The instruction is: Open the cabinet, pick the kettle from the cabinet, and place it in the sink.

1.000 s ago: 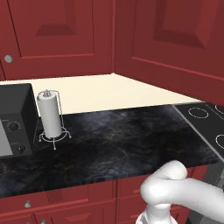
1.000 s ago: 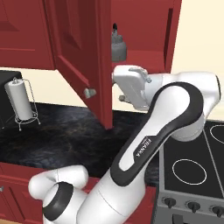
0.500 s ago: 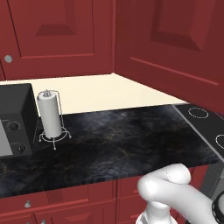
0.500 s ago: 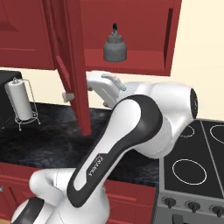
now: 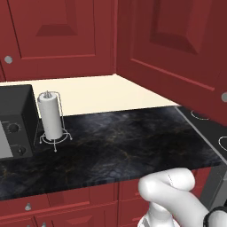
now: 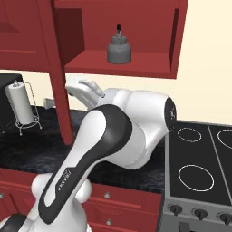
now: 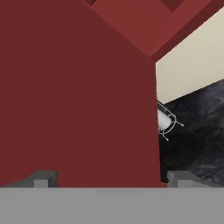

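The cabinet (image 6: 136, 50) stands open at the top of the right base view, the kettle (image 6: 119, 49) upright on its shelf at upper centre. The gripper (image 7: 109, 177), jaws spread wide and empty, faces the door (image 7: 78, 96).

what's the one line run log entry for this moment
stage: cabinet door swung open | kettle upright on shelf, untouched | claw open, empty, by door's inner face | next: push door further open

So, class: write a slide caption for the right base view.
Cabinet door swung open, grey kettle on the shelf, open gripper below.
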